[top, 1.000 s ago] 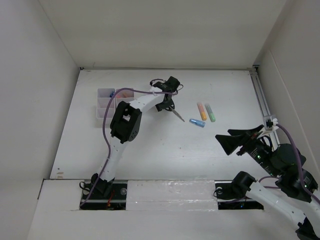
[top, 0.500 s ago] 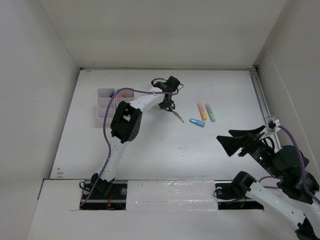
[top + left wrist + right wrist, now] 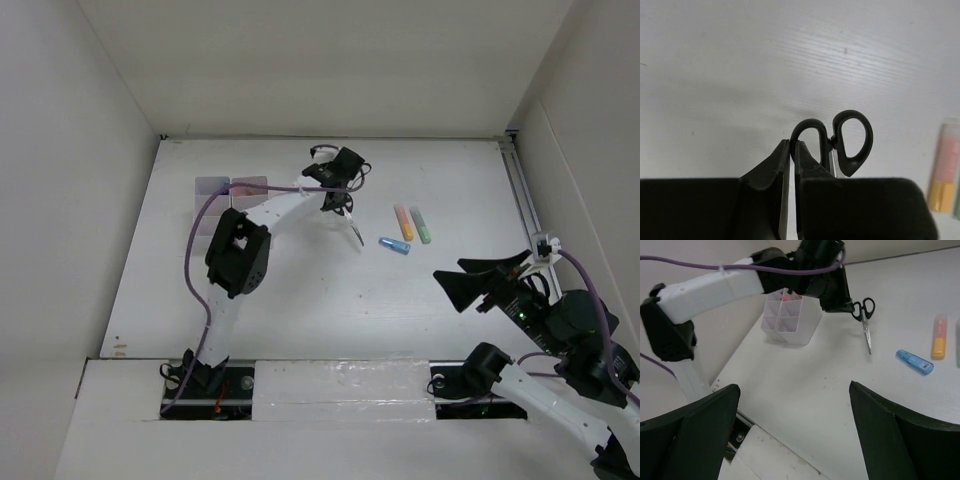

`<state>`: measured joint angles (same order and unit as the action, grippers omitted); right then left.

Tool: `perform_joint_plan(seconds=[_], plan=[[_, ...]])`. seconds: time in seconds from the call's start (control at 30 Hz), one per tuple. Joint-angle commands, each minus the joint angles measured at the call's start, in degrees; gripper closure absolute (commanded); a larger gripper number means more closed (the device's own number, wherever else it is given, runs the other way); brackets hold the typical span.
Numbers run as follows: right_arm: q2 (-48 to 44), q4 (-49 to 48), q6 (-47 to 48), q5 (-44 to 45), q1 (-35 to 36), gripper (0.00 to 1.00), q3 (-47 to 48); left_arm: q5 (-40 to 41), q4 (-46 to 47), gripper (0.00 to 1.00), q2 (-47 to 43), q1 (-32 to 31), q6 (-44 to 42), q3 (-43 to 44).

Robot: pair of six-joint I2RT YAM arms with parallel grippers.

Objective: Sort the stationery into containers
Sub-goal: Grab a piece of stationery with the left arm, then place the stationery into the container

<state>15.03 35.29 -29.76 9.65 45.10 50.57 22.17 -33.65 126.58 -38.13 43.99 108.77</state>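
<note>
Black-handled small scissors (image 3: 352, 226) are right of the white translucent plastic six-compartment organizer (image 3: 212, 186), at the left gripper (image 3: 338, 200). Left wrist: its fingers are pinched together on one handle loop. Right wrist: the right gripper (image 3: 794, 387) gapes wide, holding nothing.

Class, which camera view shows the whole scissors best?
Right wrist: the scissors show whole, loops and blades. Left wrist shows only the handle loops, close up; the top view shows them whole but tiny.
</note>
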Motion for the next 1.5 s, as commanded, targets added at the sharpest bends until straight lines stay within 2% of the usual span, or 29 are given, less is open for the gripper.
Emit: perform_joint_plan(seconds=[0.0,0.17,0.27,0.3,0.4,0.43,0.5,0.53,0.67,0.73,0.83,0.97,1.13,1.17,1.27,1.47], plan=[[0.5,-1.2,0.8,1.0,0.5,0.04,1.9,5.1,4.5,1.00,-13.6,0.0,-4.2,-3.8],[0.5,-0.7,0.8,2.3,0.5,0.03,2.5,8.0,7.1,1.00,-23.7,0.0,-5.9,-8.0],[1.1,-0.7,1.4,2.3,0.5,0.03,3.0,14.5,7.1,1.00,-28.1,0.0,-6.5,-11.0],[1.1,-0.7,1.4,2.3,0.5,0.03,3.0,19.6,7.6,1.00,-31.2,0.0,-6.5,-12.3],[2.3,-0.7,1.4,2.3,0.5,0.03,3.0,27.6,6.9,1.00,-35.6,0.6,-3.3,-16.0],[2.3,-1.2,1.4,2.3,0.5,0.03,3.0,32.1,4.8,1.00,-36.3,1.3,-1.7,-16.7],[3.0,-1.8,1.4,2.3,0.5,0.03,3.0,36.0,3.3,1.00,-37.5,2.5,2.8,-18.9],[3.6,-1.8,1.4,1.8,0.5,0.03,2.5,41.9,0.4,1.00,-38.3,2.5,5.6,-19.5],[4.8,-2.3,1.9,1.3,0.5,0.03,2.5,51.7,-5.0,1.00,-39.7,3.1,18.0,-22.1],[5.5,-2.3,1.9,1.2,0.5,0.03,2.5,53.3,-7.4,1.00,-39.7,4.2,24.3,-22.1],[6.0,-2.3,1.9,0.7,0.5,0.03,2.5,54.1,-10.6,1.00,-39.7,6.2,27.2,-21.1],[6.0,-1.8,1.9,0.7,0.5,0.03,2.5,56.2,-9.3,1.00,-41.7,7.3,27.2,-21.8],[6.0,-1.8,1.9,0.2,0.5,0.03,2.5,54.3,-7.3,1.00,-42.8,13.9,26.0,-23.0],[6.0,-1.8,1.9,0.2,0.5,0.03,2.5,53.8,-5.9,1.00,-42.8,14.6,23.5,-24.2],[6.0,-1.8,1.9,0.2,0.5,0.03,2.5,54.5,-0.7,1.00,-44.0,14.6,20.3,-27.3],[6.0,-2.3,1.9,-0.3,0.5,0.03,2.0,53.9,-3.6,1.00,-41.9,14.6,24.2,-28.4]])
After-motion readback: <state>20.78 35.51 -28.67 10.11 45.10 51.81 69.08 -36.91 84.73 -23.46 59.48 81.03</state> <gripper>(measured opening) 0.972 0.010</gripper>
